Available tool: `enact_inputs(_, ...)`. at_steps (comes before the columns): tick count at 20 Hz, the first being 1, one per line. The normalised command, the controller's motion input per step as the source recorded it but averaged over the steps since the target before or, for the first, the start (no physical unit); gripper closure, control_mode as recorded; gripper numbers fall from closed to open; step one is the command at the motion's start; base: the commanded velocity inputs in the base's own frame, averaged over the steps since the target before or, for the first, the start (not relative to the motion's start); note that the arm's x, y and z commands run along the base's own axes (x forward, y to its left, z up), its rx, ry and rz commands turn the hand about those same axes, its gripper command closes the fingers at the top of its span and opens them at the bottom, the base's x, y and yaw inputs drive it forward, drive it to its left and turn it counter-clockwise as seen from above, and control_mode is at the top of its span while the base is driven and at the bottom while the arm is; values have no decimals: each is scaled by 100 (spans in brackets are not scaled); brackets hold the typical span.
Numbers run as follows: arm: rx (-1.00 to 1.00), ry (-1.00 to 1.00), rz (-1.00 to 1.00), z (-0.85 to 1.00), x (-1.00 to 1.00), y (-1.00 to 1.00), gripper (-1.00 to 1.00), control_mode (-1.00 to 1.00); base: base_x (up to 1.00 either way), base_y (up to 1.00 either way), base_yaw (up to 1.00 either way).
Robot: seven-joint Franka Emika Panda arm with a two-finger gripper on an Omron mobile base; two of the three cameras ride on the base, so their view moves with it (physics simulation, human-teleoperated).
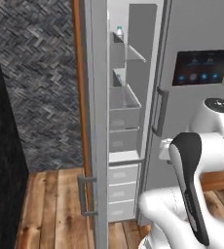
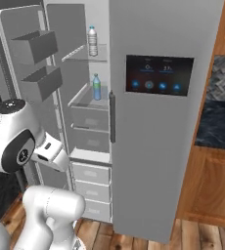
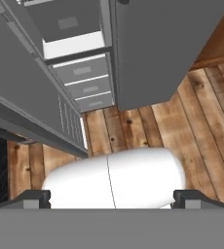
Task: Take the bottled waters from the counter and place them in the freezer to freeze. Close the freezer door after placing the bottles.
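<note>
Steel freezer door [image 2: 21,83]: tall flat grey panel swung wide open to the left, two inner bins on its inside face; judged heavy but free on its hinges, rigid, best pushed on the flat outer face or taken by the bar handle [image 1: 86,195] near its free side edge.
Freezer [image 2: 90,146]: white interior with grey shelves above, bins in the middle and drawers at the bottom, all standing open to the room.
Neighbouring door [image 2: 158,112]: grey panel with a dark touchscreen, shut, just right of the open compartment; its own bar handle sits at the seam and should not be mistaken for the one to use.
Counter [image 2: 217,124]: dark marbled stone over brown cabinets, far right, well apart from the arm.
Bottled waters: whitish bottle [image 2: 92,41] upright on the top shelf, blue-tinted bottle [image 2: 97,87] upright on the shelf below; both already inside, light, smooth, likely to tip if the shelf is jarred.
Gripper [image 3: 112,197]: fingers spread fully apart, holding nothing, aimed down at the wooden floor [image 3: 172,121] beside the drawers.
In the way: the arm's own white links stand between the open door and the compartment, so they must clear the door's swing before it shuts.
Step judged: only closing the door remains.
</note>
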Motion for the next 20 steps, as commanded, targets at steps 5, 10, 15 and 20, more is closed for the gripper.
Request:
enact_inputs(5, 0, 0, 0, 0, 0, 0, -100, 100, -8, 67, 0)
enact_inputs(10, 0, 0, 0, 0, 0, 0, -100, 100, 0, 43, 0)
enact_inputs(15, 0, 0, 0, 0, 0, 0, -100, 100, 0, 37, 0)
enact_inputs(20, 0, 0, 0, 0, 0, 0, -100, 100, 0, 35, 0)
